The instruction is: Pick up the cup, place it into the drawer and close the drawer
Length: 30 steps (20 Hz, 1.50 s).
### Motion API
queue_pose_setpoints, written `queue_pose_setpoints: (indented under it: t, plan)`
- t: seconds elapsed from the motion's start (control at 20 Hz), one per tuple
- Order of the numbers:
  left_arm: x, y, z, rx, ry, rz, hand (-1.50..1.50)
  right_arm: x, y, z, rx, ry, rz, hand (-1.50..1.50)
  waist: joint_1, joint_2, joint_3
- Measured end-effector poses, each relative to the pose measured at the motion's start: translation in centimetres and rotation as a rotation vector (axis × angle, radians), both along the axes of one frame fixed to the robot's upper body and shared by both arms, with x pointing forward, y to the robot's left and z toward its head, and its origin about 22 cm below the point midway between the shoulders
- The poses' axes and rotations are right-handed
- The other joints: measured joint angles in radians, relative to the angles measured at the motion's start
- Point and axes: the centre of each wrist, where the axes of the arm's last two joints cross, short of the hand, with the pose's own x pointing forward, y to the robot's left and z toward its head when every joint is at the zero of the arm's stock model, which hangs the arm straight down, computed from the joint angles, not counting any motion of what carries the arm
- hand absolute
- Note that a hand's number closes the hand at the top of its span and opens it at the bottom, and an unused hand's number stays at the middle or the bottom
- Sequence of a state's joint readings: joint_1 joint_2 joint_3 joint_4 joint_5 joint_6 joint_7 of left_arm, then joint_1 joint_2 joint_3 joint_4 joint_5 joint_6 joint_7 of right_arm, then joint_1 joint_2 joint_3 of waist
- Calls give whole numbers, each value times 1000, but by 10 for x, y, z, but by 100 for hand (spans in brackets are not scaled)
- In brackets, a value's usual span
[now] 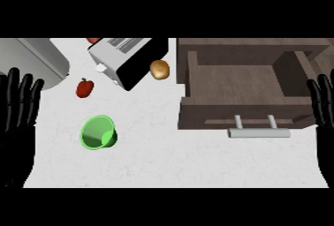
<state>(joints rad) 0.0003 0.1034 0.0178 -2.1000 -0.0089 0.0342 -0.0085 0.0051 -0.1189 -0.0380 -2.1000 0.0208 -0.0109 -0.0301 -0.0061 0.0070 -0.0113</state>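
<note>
A green cup (pixel 98 132) lies on the white counter at centre left, its mouth facing up toward me. The brown wooden drawer (pixel 244 115) stands pulled open at the right, its inside bare, with a grey bar handle (pixel 258 132) on its front. My left hand (pixel 18 103) rests open at the left edge, fingers up, well left of the cup. At the right edge my right hand (pixel 323 99) also rests open, fingers up, beside the drawer's right wall. Neither hand touches anything.
A silver and black toaster (pixel 124 57) sits at the back. A brown potato (pixel 160 69) lies next to it. A red pepper (pixel 85 88) lies above the cup. A grey metal appliance (pixel 36 59) fills the back left corner.
</note>
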Motion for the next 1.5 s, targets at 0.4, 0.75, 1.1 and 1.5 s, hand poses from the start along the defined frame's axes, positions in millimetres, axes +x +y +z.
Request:
queue_pose_setpoints:
  t: [0.4, 0.75, 1.1, 1.5]
  plan:
    - [-1, 9, -13, -78, 95, -150, -150, 5, 12, -2, 1, 58, 100, -150, 10, -5, 9]
    - [7, 24, -43, -216, 225, -158, -150, 16, 12, -3, -15, 159, 183, -150, 8, -6, 11]
    - [21, 40, -79, -209, 310, -119, -150, 34, 6, -3, -20, 164, 195, -150, 7, -6, 11]
    - [29, 63, -136, -190, 387, -53, -150, 54, 8, 4, -28, 147, 206, -150, 6, -6, 11]
